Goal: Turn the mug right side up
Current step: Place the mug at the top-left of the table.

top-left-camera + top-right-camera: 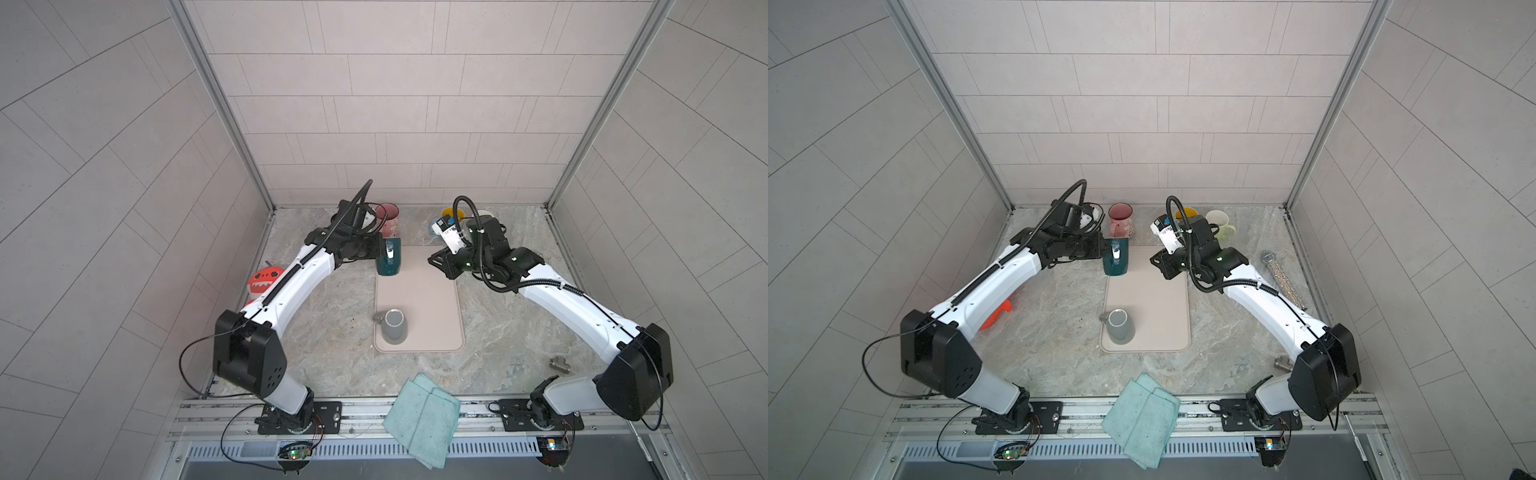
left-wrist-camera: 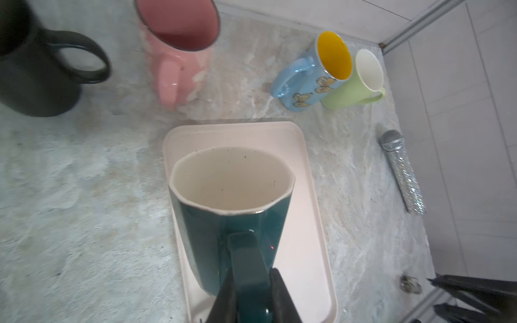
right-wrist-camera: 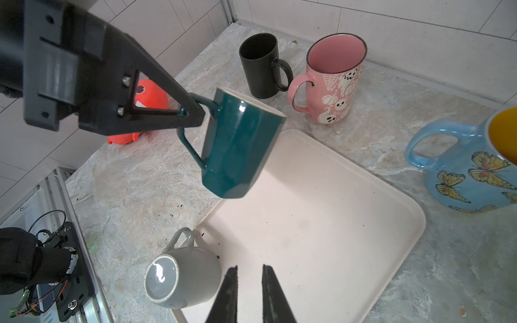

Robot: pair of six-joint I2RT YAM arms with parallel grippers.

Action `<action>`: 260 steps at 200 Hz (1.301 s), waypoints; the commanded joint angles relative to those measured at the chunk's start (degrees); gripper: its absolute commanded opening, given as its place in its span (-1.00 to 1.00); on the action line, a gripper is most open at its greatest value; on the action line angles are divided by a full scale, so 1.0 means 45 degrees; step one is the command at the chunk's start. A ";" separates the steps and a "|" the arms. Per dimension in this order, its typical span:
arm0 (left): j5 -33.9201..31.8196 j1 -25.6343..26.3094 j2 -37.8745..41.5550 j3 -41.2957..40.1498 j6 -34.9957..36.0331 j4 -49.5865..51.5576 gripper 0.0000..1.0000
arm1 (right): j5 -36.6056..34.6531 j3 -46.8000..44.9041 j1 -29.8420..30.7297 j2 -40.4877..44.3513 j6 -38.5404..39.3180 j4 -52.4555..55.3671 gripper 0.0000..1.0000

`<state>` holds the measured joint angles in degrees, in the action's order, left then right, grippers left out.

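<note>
Your teal mug hangs in the air over the far left corner of the tray. Its mouth faces up and it leans a little, so the turn itself looks done and what's left is setting it down. The left gripper has it by the handle, jaws pinched onto the handle's upper part. That hold keeps the body free to swing, which is likely why it leans. The left wrist view looks straight into the pale, empty inside, so nothing can spill.

Your right gripper hovers over the tray's right side, well apart from the mug. Its jaws are narrow and hold nothing, which keeps it out of the way while staying close enough to steady the mug if you want.

A grey mug sits base up on the tray's near left corner. It is clear of the spot below the teal one, so lower straight down.

The pink mug and black mug stand upright on the worktop just beyond the tray, so don't drift towards the back.
</note>
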<state>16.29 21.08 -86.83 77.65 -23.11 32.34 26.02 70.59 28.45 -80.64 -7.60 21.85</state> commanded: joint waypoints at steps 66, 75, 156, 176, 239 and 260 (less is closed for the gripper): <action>-0.4532 -0.0616 0.3266 -0.3198 -0.0022 -0.3569 -1.00 | 0.0154 -0.0159 -0.0052 0.0353 -0.0033 -0.0343 -0.66; -0.4892 -0.0629 0.3453 -0.3546 -0.0018 -0.3791 -1.00 | 0.0126 -0.0164 -0.0036 0.0351 -0.0009 -0.0343 -0.66; -0.7423 -0.0635 0.5022 -0.7007 -0.0068 -0.6579 -1.00 | 0.0132 -0.0431 -0.0052 0.0468 -0.0021 -0.0488 -0.65; -0.7845 -0.0626 0.5182 -0.7608 0.0055 -0.7492 -1.00 | 0.0116 -0.0508 -0.0045 0.0511 -0.0064 -0.0587 -0.65; -0.9080 -0.0608 0.4521 -0.9021 0.0764 -1.1114 -1.00 | -0.0021 -0.0732 -0.0052 0.0665 -0.0050 -0.0777 -0.65; -0.9473 -0.0622 0.3848 -0.9399 0.0761 -1.2662 -1.00 | -0.0022 -0.0805 -0.0052 0.0690 -0.0050 -0.0863 -0.65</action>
<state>-21.47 18.37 -67.75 36.21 -20.97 -8.71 26.28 67.51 28.45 -79.33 -7.81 19.33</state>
